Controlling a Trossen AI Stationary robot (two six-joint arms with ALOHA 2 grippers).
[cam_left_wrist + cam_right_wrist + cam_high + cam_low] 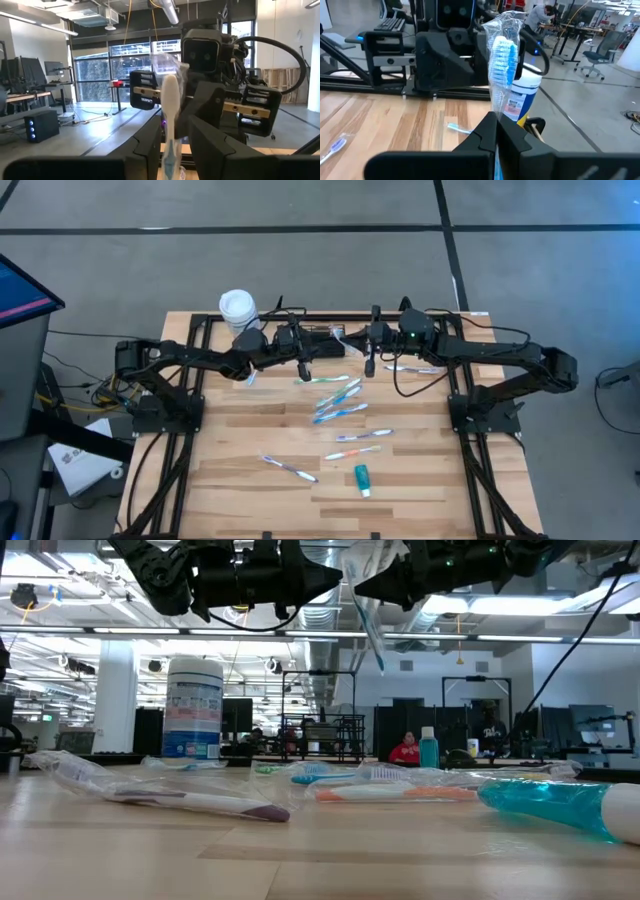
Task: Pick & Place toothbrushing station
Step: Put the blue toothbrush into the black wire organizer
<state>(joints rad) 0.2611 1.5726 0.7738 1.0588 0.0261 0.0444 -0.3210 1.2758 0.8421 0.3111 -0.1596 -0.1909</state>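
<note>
A toothbrush in a clear wrapper [372, 630] hangs high above the far middle of the table. Its blue-bristled head [502, 50] points up and its handle points down. My left gripper [175, 142] comes at it from the table's left and my right gripper [496, 125] from the right. Their tips meet at the brush [350, 582], and only the right gripper is shut on it. The toothbrushing station, a black wire basket [322, 336], rests on the table's far middle, under the two grippers. My left gripper has the brush's handle [169, 152] between its two fingers, coming nearly level from the table's left, across the brush. The brush stands upright in the hold, head up, clear of the table. My right gripper pinches the wrapped brush just below its head [495, 112] between its shut fingers, level from the table's right. Whether it has the brush or only the wrapper film, I cannot tell. The head stands up above the fingers.
A white-lidded round canister [237, 308] stands at the far left. Several wrapped toothbrushes [340, 405] lie on the middle of the wooden table, one with a purple end [190, 802] nearer. A teal toothpaste tube [362, 478] lies toward the near edge. People sit in the room beyond.
</note>
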